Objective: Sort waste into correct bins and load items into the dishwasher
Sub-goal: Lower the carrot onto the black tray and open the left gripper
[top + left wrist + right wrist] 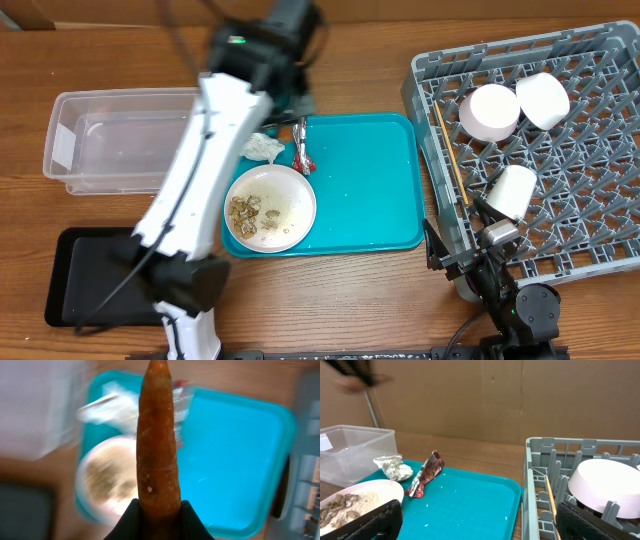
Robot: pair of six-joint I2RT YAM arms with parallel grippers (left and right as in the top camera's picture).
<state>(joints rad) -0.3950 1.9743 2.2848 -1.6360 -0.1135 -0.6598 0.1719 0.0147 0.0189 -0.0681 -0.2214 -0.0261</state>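
My left gripper is shut on the carrot and holds it above the teal tray's far left corner. Below it lie the crumpled silver foil, the red-and-white wrapper and the white plate with brownish food scraps. The clear tub and the black tray are on the left. The grey dish rack holds two bowls, a cup and chopsticks. My right gripper is open and empty by the rack's near left corner.
The teal serving tray lies between the bins and the rack. The left arm reaches from the front left across the black tray and the plate's left side. A cardboard wall stands behind the table in the right wrist view.
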